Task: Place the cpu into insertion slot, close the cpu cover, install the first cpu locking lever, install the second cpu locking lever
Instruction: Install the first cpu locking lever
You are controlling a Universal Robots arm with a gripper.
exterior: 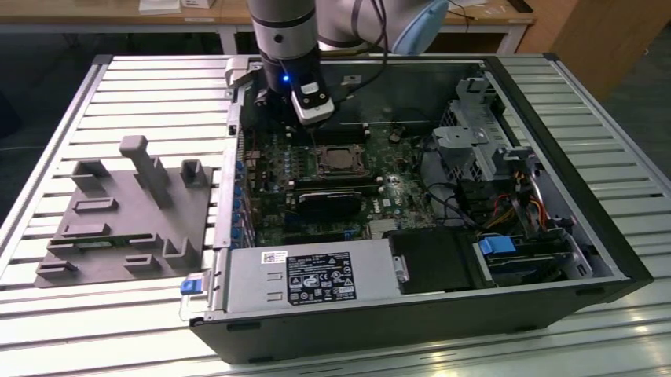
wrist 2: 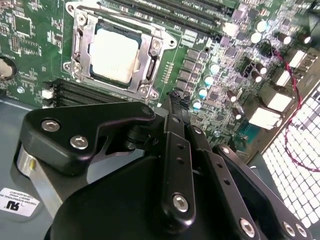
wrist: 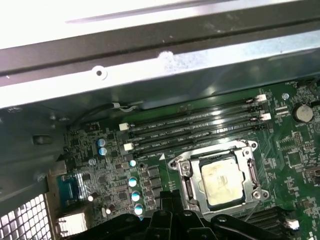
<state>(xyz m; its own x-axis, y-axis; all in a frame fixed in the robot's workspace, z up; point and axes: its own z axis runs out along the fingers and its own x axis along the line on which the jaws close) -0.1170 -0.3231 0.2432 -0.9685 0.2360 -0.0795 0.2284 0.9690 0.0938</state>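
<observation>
Second wrist view first: finds the chip (wrist 2: 114, 54) lying flat in the socket (wrist 2: 149, 70), pale metal top showing through the window of the cover (wrist 2: 84, 47), itself flat around the chip. Meets the same chip (wrist: 220, 179) in the first wrist view, framed by the cover (wrist: 186, 174), with long black memory slots (wrist: 195, 131) just beside it on the green board (wrist: 287, 132). Finds the gripper (wrist 2: 174, 96) above the board near one corner of the socket, touching nothing, jaws together with nothing between them. Places the gripper (exterior: 314, 132) in the exterior view just beyond the chip (exterior: 338, 159), toward the far side and the exterior view's left, inside the open computer case (exterior: 419, 330). Notes a black block (exterior: 327, 206) nearer than the socket and, well apart on the exterior view's left, a grey moulded tray (exterior: 126, 212) on the slatted table (exterior: 63, 330).
</observation>
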